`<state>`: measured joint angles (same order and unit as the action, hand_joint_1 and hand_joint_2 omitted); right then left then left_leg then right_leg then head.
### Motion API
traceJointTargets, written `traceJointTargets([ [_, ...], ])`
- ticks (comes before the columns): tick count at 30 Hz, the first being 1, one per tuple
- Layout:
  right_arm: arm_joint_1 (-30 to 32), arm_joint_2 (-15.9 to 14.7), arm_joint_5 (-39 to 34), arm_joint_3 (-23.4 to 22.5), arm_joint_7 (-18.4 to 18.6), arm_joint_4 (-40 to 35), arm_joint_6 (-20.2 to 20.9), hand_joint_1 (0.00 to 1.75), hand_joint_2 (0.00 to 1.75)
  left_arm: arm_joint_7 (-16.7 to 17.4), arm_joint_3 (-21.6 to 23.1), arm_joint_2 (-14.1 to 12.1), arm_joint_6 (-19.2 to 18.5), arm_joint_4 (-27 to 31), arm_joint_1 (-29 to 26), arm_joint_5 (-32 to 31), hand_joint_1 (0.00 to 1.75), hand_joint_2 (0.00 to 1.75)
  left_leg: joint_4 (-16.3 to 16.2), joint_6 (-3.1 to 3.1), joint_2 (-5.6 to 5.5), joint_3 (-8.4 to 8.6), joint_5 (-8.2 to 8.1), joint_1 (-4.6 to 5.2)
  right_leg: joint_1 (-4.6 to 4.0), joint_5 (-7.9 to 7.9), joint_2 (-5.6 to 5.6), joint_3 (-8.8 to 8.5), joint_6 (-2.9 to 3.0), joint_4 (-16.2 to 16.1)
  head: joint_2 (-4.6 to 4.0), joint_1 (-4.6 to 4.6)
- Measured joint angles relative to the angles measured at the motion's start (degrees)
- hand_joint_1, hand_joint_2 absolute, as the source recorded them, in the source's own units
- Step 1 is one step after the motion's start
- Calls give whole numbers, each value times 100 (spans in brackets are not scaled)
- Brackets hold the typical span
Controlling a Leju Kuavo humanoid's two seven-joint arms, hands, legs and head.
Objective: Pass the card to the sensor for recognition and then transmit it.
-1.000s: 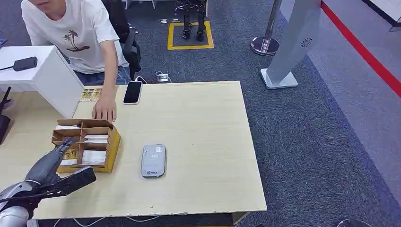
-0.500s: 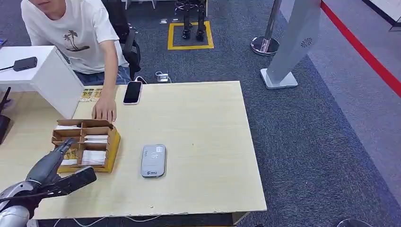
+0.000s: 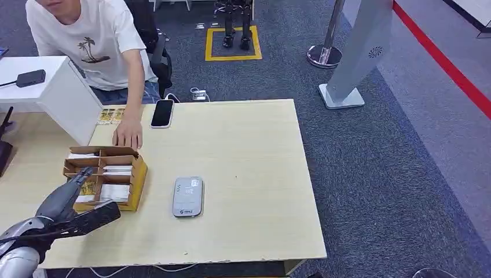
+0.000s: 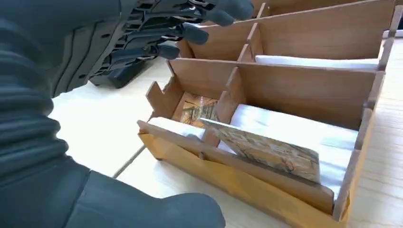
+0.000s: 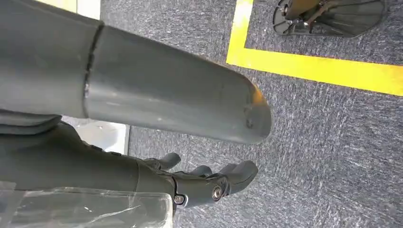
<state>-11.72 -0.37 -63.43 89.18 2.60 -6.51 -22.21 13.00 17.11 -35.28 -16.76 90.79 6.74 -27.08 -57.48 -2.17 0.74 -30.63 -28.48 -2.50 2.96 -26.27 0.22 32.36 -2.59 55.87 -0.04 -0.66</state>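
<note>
A wooden divided box point(image 3: 139, 179) stands at the table's left and holds white and patterned cards. In the left wrist view a patterned card point(image 4: 271, 149) leans in the box's point(image 4: 266, 185) near compartment. My left hand point(image 3: 74, 201) hovers at the box's near left corner, its fingers point(image 4: 209, 21) spread over the compartments and its thumb point(image 3: 99, 215) apart, holding nothing. The grey card sensor point(image 3: 187, 197) lies flat on the table, to the right of the box. My right hand point(image 5: 209, 183) hangs over the carpet with nothing in it.
A person sits behind the table with one hand point(image 3: 128, 134) resting flat just beyond the box. A black phone point(image 3: 162, 112) lies at the far edge. A white cabinet point(image 3: 58, 92) stands at the far left. The table point(image 3: 255, 174) has bare wood right of the sensor.
My left hand has edged slightly forward toward the box. The person's hand, the sensor and the cards have not moved.
</note>
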Motion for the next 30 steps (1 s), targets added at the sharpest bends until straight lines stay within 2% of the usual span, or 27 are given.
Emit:
traceJointTargets([
  [30,-17,26,17,0,15,-7,17,0,0,9,144,153,170,-138,-301,33,0,175,0,0,-1,-2,0,0,0,0,-1,0,0,0,0,0],
])
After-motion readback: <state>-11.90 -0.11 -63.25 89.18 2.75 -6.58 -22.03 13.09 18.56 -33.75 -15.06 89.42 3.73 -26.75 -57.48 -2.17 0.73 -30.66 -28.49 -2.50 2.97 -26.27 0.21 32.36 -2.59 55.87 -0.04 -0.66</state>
